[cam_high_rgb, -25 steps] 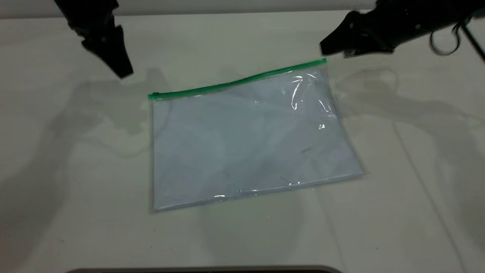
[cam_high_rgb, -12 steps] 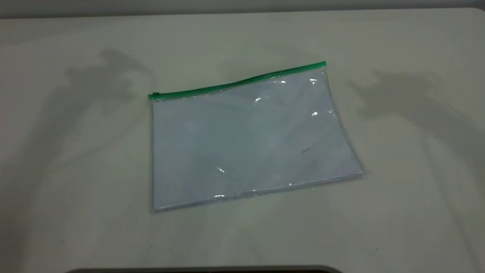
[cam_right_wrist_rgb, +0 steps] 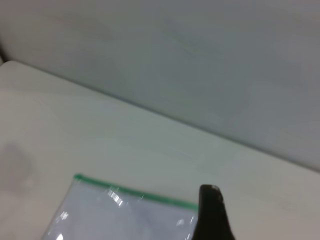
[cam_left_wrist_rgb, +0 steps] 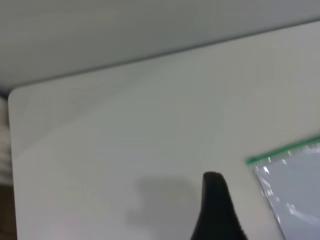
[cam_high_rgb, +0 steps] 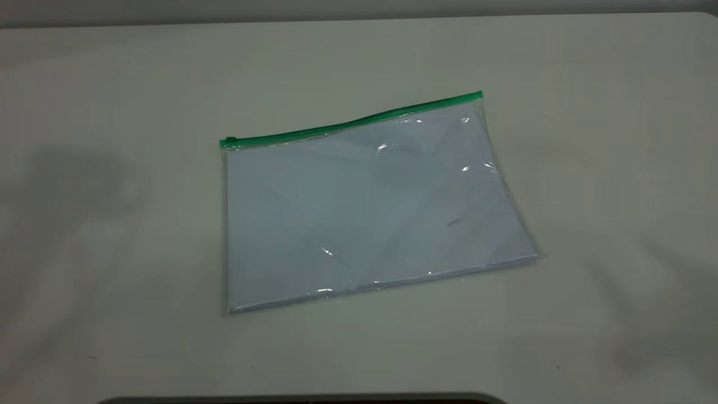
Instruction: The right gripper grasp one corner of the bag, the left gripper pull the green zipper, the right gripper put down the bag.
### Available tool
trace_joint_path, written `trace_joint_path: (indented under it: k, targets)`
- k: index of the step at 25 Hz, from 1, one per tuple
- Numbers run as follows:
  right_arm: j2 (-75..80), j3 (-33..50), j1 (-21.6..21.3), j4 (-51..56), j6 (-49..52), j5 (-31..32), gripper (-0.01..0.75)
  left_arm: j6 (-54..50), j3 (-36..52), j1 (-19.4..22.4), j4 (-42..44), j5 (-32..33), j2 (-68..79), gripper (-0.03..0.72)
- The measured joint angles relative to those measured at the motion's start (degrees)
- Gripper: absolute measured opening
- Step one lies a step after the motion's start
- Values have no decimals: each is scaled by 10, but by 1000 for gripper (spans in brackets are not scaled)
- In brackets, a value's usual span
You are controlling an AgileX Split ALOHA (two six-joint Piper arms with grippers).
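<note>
The bag (cam_high_rgb: 364, 207) lies flat on the white table, a clear pouch with pale bluish sheets inside. The green zipper (cam_high_rgb: 359, 120) runs along its far long edge, and the slider tab (cam_high_rgb: 227, 142) sits at the left end. Neither gripper shows in the exterior view. In the left wrist view my left gripper (cam_left_wrist_rgb: 215, 207) shows only as a black tip above bare table, apart from the bag's corner (cam_left_wrist_rgb: 295, 195) and the zipper end (cam_left_wrist_rgb: 282, 152). In the right wrist view my right gripper (cam_right_wrist_rgb: 210, 215) shows as a black tip over the bag's corner (cam_right_wrist_rgb: 120, 215) by the zipper (cam_right_wrist_rgb: 135, 195).
The table's far edge (cam_high_rgb: 359, 19) meets a grey wall. A dark curved rim (cam_high_rgb: 303, 399) lies at the near edge. A table corner (cam_left_wrist_rgb: 12, 92) shows in the left wrist view.
Both arms have pulled back out of the exterior view; one second ago they hung over the far corners. Their shadows have faded. The bag's right zipper corner has settled flat.
</note>
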Motion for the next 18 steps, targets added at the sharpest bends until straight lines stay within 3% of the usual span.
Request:
trace_joint_path:
  k: [4,10,18]
  targets:
    - [-96,64,0,-14,22,45,578,-4,147,0,0,0,-158,582]
    - [-238,216,0,-16,29,60,578,-6,360,0,0,0,-422,582]
    - [-359,327,0,-21,43,91,578,-6,541,0,0,0,-716,582]
